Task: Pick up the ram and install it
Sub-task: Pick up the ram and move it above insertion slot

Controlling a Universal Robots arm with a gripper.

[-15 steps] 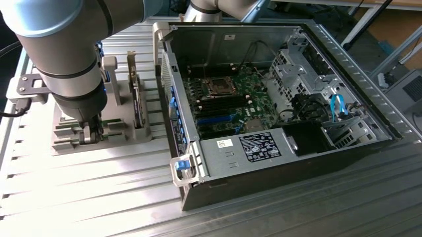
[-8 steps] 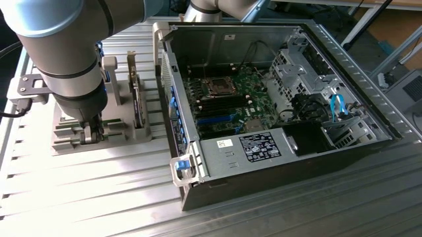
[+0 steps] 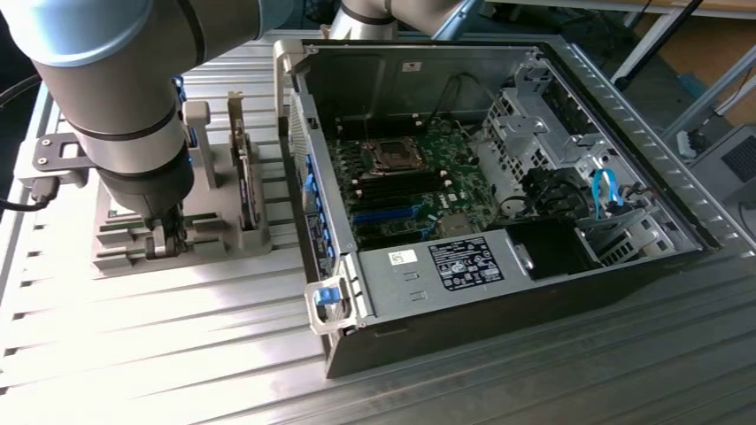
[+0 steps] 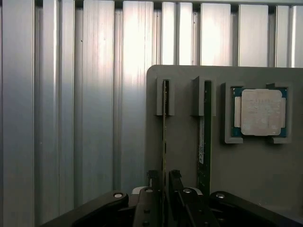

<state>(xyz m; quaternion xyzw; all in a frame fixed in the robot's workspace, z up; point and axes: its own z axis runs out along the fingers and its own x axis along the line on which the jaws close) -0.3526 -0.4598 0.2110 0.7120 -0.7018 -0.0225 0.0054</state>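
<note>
The ram [image 4: 164,132] stands on edge in a slot of the grey holder [image 4: 184,142], seen from above as a thin line. My gripper [image 4: 164,183] is open and lowered over the ram's near end, one finger [image 4: 152,182] on each side with a small gap to it. In the exterior view the gripper [image 3: 165,241] reaches down into the holder [image 3: 124,257] on the exterior view's left, and the arm covers the ram there. The open computer case [image 3: 661,190] lies to the exterior view's right, its motherboard [image 3: 408,190] exposed.
Another ram stands in the neighbouring slot, close beside my gripper, and a taller card rises upright [image 3: 243,177] in the exterior view. A square silver processor [image 4: 261,111] sits in its own pocket. The ribbed metal table [image 3: 177,354] surrounds the holder.
</note>
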